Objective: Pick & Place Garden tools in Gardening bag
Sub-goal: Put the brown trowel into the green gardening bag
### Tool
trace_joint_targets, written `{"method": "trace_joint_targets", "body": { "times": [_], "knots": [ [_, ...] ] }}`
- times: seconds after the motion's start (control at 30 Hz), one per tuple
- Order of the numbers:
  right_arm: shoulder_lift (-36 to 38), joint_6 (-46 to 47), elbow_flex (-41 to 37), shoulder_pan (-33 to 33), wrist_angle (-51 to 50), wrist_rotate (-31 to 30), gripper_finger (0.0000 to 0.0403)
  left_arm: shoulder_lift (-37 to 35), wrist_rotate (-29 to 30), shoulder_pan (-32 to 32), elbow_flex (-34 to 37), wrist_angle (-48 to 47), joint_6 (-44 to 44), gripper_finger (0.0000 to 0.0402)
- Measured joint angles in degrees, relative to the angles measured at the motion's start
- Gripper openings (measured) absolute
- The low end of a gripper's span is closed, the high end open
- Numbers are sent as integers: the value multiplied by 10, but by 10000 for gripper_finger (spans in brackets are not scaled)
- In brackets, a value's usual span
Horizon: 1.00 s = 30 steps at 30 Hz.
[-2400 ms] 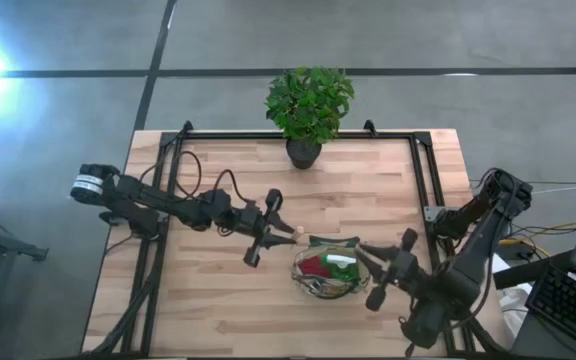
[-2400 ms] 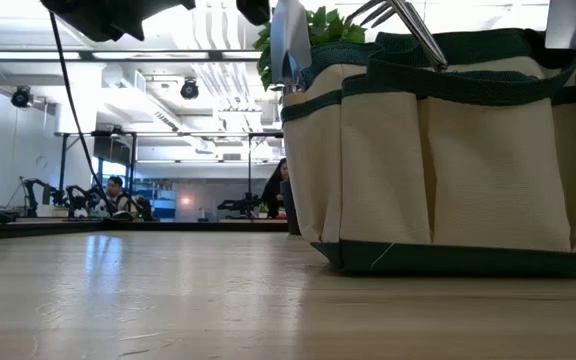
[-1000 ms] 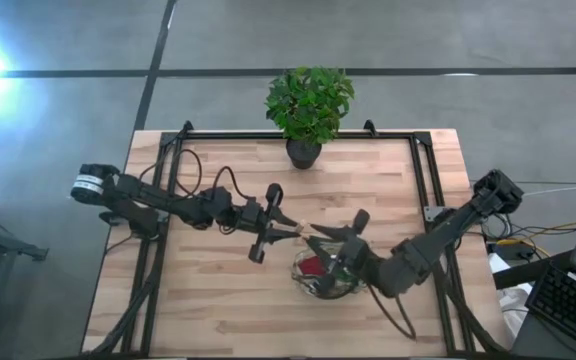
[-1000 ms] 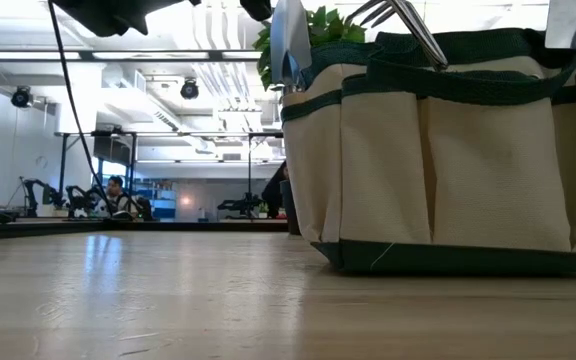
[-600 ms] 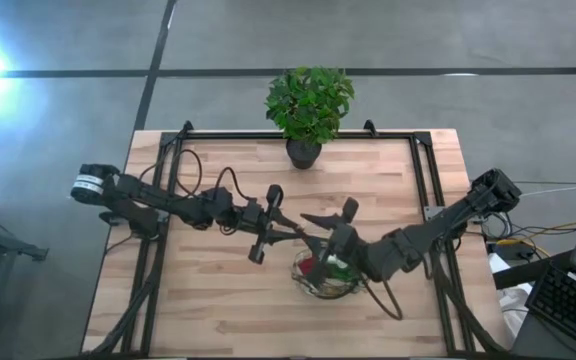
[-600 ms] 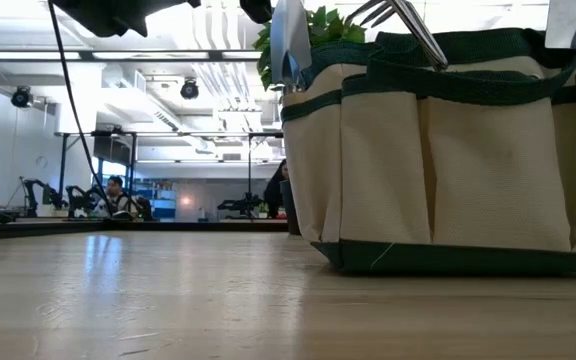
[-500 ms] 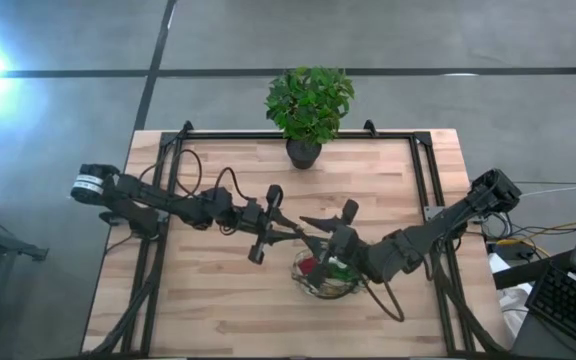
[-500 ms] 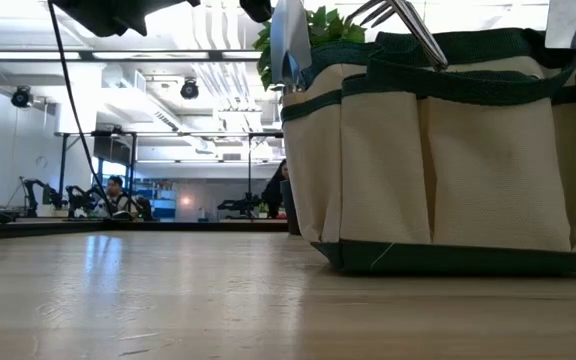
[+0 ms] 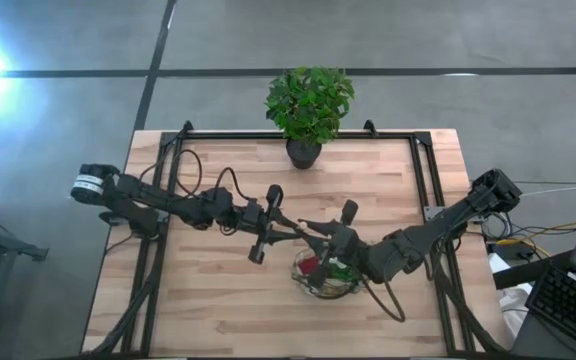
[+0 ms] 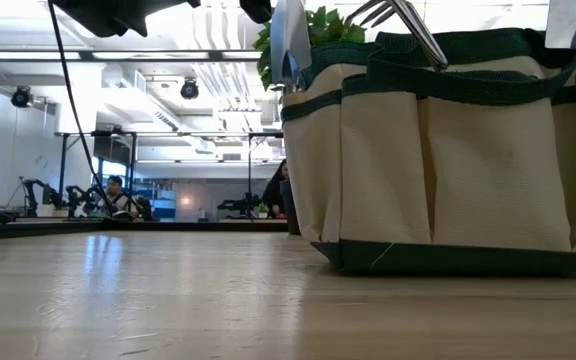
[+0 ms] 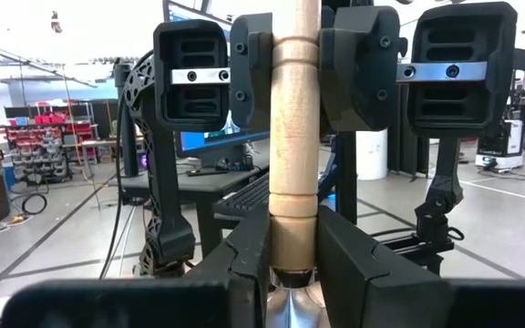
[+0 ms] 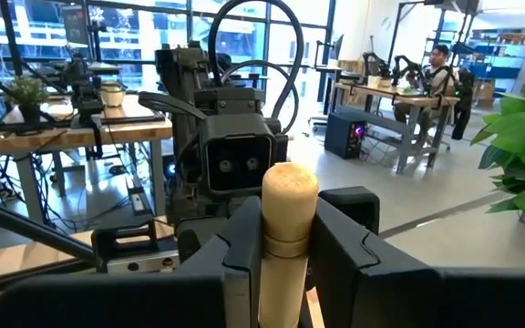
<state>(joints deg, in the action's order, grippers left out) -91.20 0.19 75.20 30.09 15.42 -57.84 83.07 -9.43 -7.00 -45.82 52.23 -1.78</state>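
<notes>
2 claws, left claw (image 11: 293, 260) and right claw (image 12: 285, 251), both pinch 1 wooden tool handle (image 11: 294, 137).

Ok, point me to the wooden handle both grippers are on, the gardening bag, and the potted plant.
wooden handle (image 11: 294, 137), left wrist view, mid-shaft between the two grippers.
gardening bag (image 10: 468, 170), low view, front fabric panel.
potted plant (image 9: 309, 100), high view, leaves.

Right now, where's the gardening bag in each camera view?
High view: gardening bag, front centre.
Low view: fills the right side.
Left wrist view: not in it.
Right wrist view: not in it.
Shared landmark: leafy plant, behind the bag.
</notes>
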Motion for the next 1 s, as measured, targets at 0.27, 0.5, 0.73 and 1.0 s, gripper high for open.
{"method": "trace_joint_targets", "body": {
  "times": [0.27, 0.5, 0.73, 1.0],
  "knots": [
    [0, -20, 1, 0, -5, -7, 53, -1, 5, 0, -5, -42, 24, 137],
    [7, -14, 23, 22, -74, -88, 53, -17, 19, 2, -28, -157, 16, 266],
    [32, 82, 54, 85, -233, -184, 53, -82, 31, 5, -27, -257, 2, 311],
    [75, 318, 71, 210, -448, -236, 53, -165, 92, 6, -23, -388, 1, 314]
  ]
}}
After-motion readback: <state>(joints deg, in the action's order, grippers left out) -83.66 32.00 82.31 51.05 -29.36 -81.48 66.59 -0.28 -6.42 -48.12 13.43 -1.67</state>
